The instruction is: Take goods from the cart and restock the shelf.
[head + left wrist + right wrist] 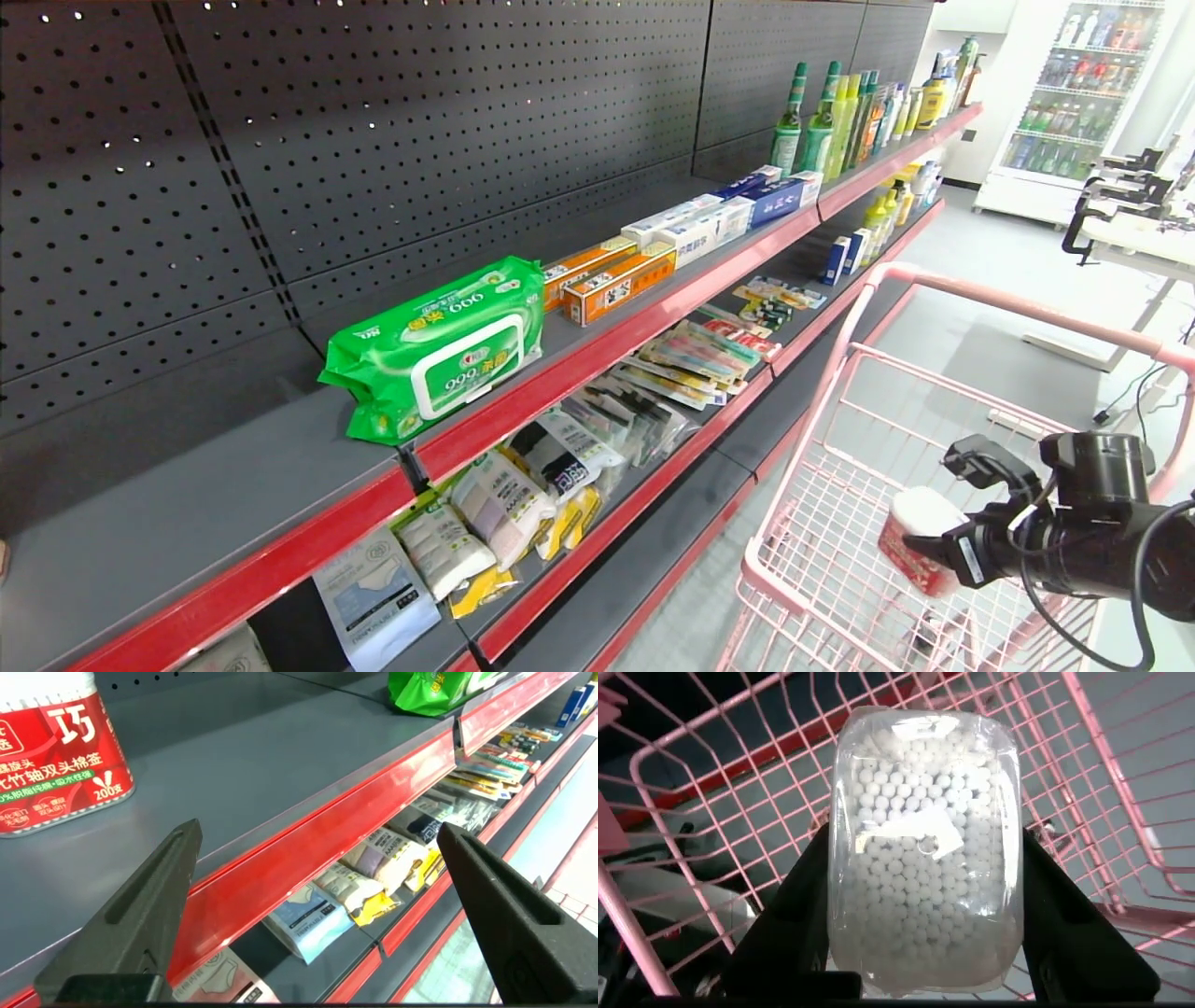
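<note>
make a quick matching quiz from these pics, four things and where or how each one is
Things:
1. green pack
2. toothbrushes
3. left hand
4. right hand

Place or state:
a. shut on a swab tub, over the cart
b. on the lower shelf
c. open, holding nothing
d. lying on the upper shelf

Pairs: 1-d, 2-b, 3-c, 4-a
</note>
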